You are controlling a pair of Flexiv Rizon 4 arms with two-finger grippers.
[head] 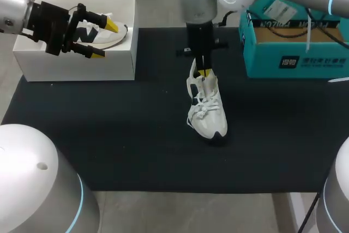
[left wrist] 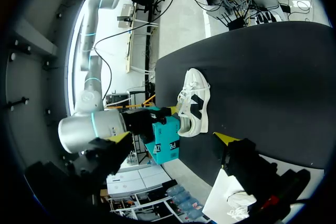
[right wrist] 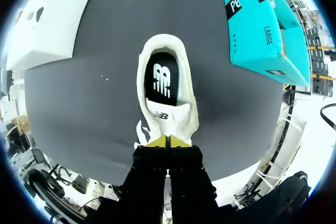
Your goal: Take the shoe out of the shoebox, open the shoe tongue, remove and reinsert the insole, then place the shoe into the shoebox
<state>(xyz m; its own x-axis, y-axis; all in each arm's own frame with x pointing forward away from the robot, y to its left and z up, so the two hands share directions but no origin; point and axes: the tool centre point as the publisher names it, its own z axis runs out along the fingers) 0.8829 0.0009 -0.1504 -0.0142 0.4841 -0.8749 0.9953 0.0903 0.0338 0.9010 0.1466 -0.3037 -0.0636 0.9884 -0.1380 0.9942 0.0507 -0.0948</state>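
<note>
Our right gripper [right wrist: 167,141] is clenched, its yellow tips pressed together at the top edge of the tongue [right wrist: 167,115]. From the wrist view the fingers seem to nip that edge between them, though the contact itself is hard to make out. The tongue belongs to the shoe [head: 207,110], a white trainer with dark markings. It rests on the black table [head: 136,135] near the middle, out of the box, with its toe pointing towards us in the head view. Looking down along the fingers, we see straight into the shoe's opening, where the black insole [right wrist: 161,80] lies in place inside. The right arm comes in from the far right corner and hangs directly over the shoe's heel end.

Our left gripper [head: 103,39] is released, its two yellow tips standing wide apart with nothing between them. It hovers above the white shoebox [head: 82,64], which sits at the table's far left corner, well apart from the shoe on the table. A second shoe [head: 117,37], white with dark markings, lies inside that box just under the open fingers.

A teal box [head: 294,58] stands at the far right of the table, beside the right arm and apart from the trainer.
</note>
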